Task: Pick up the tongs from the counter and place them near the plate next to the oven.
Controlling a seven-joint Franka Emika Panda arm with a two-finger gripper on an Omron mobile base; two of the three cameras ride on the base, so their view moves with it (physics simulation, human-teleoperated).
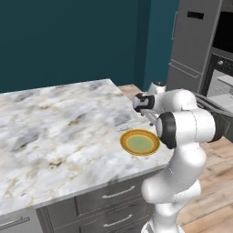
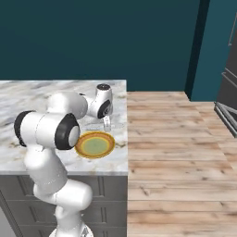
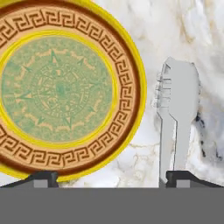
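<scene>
One tongs (image 3: 176, 113) flat on counter (image 3: 175, 26), long axis alongside plate (image 3: 127, 65).

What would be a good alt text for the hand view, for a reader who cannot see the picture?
Silver tongs lie flat on the white marble counter, beside a round plate with a yellow rim and a pale green patterned centre, with a strip of counter between them. The two dark fingertips of the hand stand wide apart at the bottom, holding nothing.

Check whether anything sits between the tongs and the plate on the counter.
Nothing visible does. In the hand view the tongs lie flat on the marble counter right beside the plate, with bare marble between them and the gripper open above.
</scene>
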